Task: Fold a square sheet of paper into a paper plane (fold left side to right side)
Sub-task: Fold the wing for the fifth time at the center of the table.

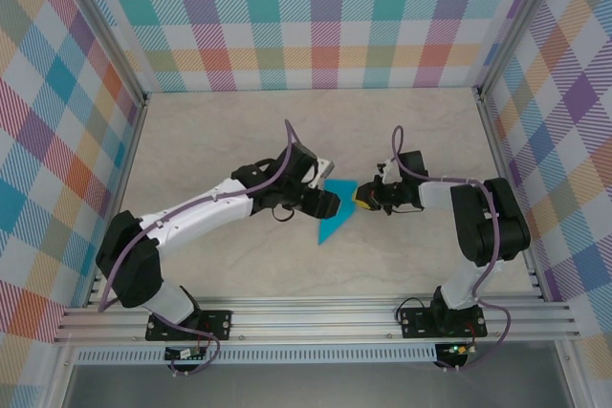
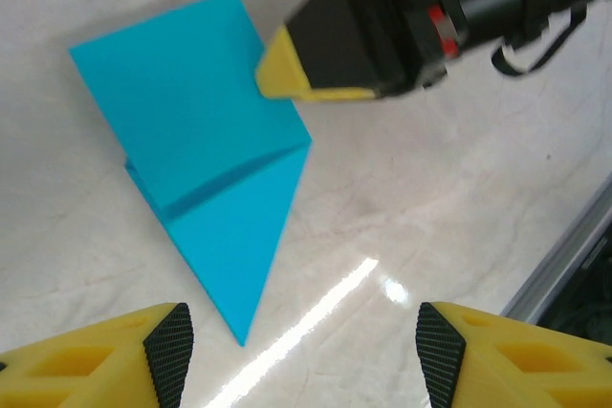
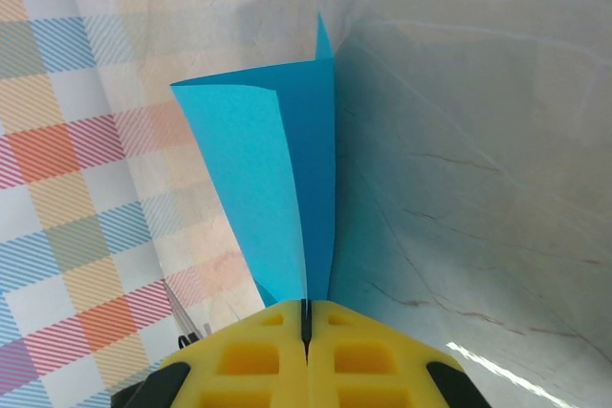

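Observation:
The square sheet of paper (image 1: 333,228) lies mid-table, turquoise and folded into a pointed, layered shape. In the left wrist view the paper (image 2: 191,112) has its tip toward the camera and one flap raised along a crease. My right gripper (image 1: 361,197) is shut on the paper's right edge, its yellow fingertips (image 2: 277,74) pinching it. From the right wrist the paper (image 3: 277,169) rises upright out of the right gripper (image 3: 308,317), whose jaws are pressed together. My left gripper (image 2: 304,355) hovers open just short of the paper's tip and holds nothing. It sits left of the paper in the top view (image 1: 330,201).
The table (image 1: 239,140) is pale marble-patterned, with plaid walls (image 1: 316,16) on three sides. An aluminium rail (image 1: 316,317) runs along the near edge and also appears at the lower right of the left wrist view (image 2: 564,265). Both arms meet over the table's centre.

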Motion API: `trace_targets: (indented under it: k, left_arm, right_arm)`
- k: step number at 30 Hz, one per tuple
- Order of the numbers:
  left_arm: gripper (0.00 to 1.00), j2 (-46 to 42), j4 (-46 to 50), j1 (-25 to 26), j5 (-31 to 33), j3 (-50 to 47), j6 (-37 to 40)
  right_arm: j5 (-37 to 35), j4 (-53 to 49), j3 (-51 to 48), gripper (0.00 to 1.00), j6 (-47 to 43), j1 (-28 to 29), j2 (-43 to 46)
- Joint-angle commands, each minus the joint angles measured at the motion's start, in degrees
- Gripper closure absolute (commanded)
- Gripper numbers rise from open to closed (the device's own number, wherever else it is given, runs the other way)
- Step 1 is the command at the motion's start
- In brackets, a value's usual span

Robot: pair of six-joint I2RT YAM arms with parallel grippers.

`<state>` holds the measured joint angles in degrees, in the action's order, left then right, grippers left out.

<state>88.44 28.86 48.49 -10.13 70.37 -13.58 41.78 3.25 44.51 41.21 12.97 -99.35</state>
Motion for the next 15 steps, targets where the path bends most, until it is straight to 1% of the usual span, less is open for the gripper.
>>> trace_targets:
  k: [1,5,8,15]
  left_arm:
    - [0.34,0.64,2.96,3.53,5.57,-0.37,1.01]
    - [0.33,4.98,3.92,7.59,11.78,0.71,0.61]
    - [0.33,8.4,4.04,9.58,15.87,2.08,0.57]
    - [0.32,16.64,8.09,11.71,24.26,7.46,1.96]
  right_arm:
    - [-2.41,-3.28,2.94,1.0,1.4,1.47,-0.24]
    - [-3.77,-4.76,3.73,1.0,1.35,2.84,0.41]
    - [-5.96,-6.14,3.83,1.0,1.57,3.15,1.13]
    - [-7.4,-6.66,3.65,1.0,2.38,3.42,2.05]
